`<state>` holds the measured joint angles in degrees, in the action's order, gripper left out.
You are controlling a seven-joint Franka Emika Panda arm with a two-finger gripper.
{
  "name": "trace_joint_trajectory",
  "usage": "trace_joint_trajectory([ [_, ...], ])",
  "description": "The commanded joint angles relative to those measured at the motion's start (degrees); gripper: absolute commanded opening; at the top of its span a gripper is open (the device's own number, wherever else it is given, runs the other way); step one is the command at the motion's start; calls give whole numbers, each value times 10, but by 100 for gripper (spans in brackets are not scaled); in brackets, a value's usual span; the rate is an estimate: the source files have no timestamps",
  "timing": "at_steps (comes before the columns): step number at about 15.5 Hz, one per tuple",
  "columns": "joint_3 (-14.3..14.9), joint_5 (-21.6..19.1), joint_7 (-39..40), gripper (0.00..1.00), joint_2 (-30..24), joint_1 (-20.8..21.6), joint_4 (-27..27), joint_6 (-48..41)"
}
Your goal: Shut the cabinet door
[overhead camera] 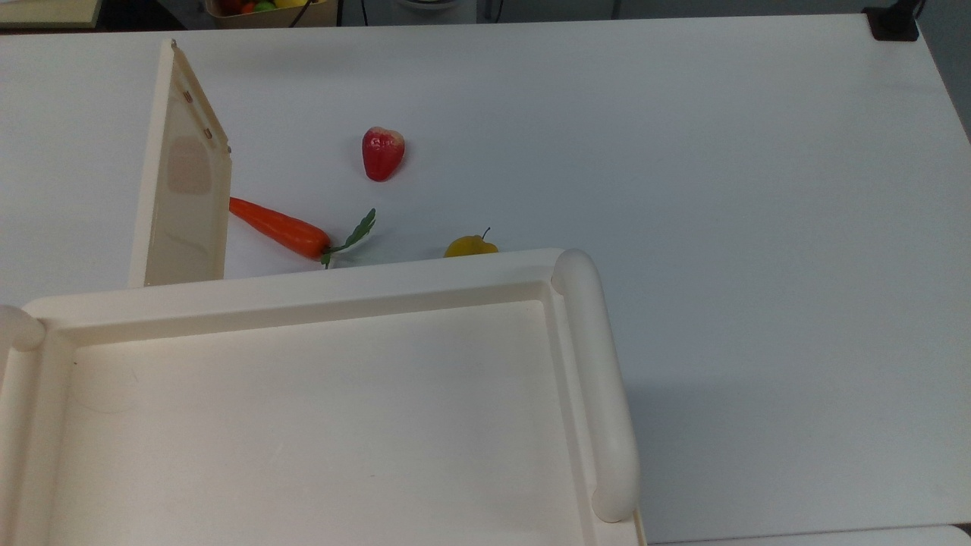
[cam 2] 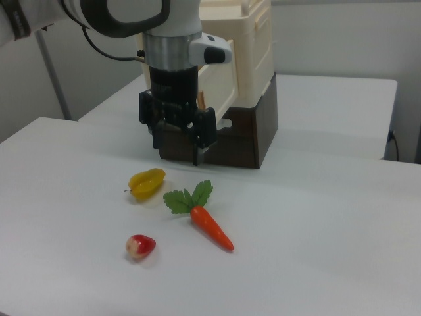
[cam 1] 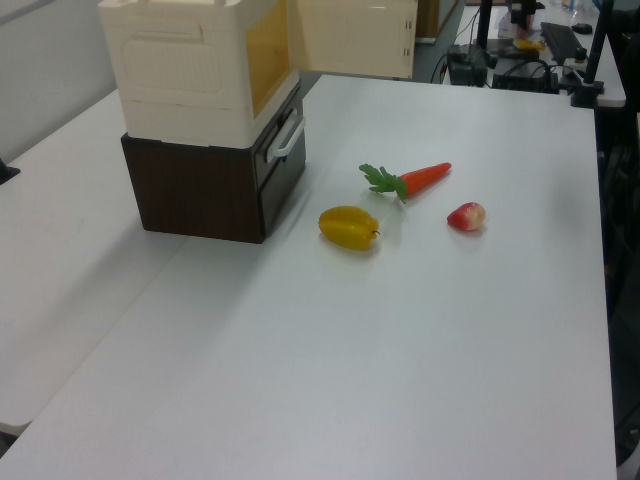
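Note:
The cream cabinet (overhead camera: 303, 284) fills the top view's lower left, its tray-like top toward the camera. Its cabinet door (overhead camera: 186, 174) stands swung wide open, sticking out from the cabinet's front at the top view's left. In the left view the cabinet (cam 1: 190, 70) sits on a dark brown box and the cabinet door (cam 1: 355, 38) juts out toward the far side. In the right view my gripper (cam 2: 175, 150) hangs open and empty, pointing down above the table in front of the cabinet (cam 2: 253, 46), with the cabinet door (cam 2: 220, 85) just behind it.
A carrot (overhead camera: 281, 227), a red fruit (overhead camera: 382, 153) and a yellow fruit (overhead camera: 470, 246) lie on the white table in front of the cabinet. The dark brown box (cam 1: 200, 185) has a drawer handle (cam 1: 287, 138). The carrot's tip lies well below the door's lower edge.

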<state>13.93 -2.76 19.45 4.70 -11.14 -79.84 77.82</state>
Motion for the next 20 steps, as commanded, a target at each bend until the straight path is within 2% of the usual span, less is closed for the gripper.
trace_joint_trajectory([
  [1,0,9,-2,100,-15,8,-14,-15],
  [16,0,9,-2,100,-11,20,-13,-9],
  [17,0,9,-1,98,-11,20,-13,-9],
  [20,0,8,1,66,-11,19,-13,-13],
])
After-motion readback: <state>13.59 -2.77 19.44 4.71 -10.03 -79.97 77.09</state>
